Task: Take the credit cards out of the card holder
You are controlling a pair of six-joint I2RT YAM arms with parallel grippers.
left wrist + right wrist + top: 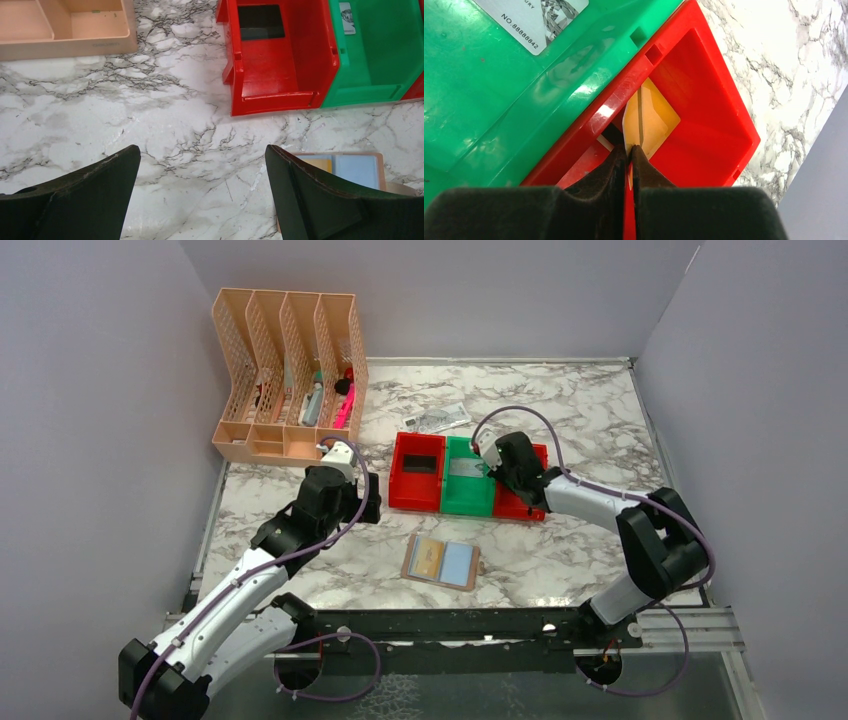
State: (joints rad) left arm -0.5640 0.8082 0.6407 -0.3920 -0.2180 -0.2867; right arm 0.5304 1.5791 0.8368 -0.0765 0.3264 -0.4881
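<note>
Gold-toned card is pinched edge-on by right pincer over red bin.
Thin, stiff, slick plastic, judged light; edge grip advised. On the table the card holder is laid open, left pincer spread nearby.

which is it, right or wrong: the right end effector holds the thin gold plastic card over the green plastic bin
Wrong bin: the right end effector holds the thin gold plastic card over the red plastic bin beside the green plastic bin, as the right wrist view shows.
</note>
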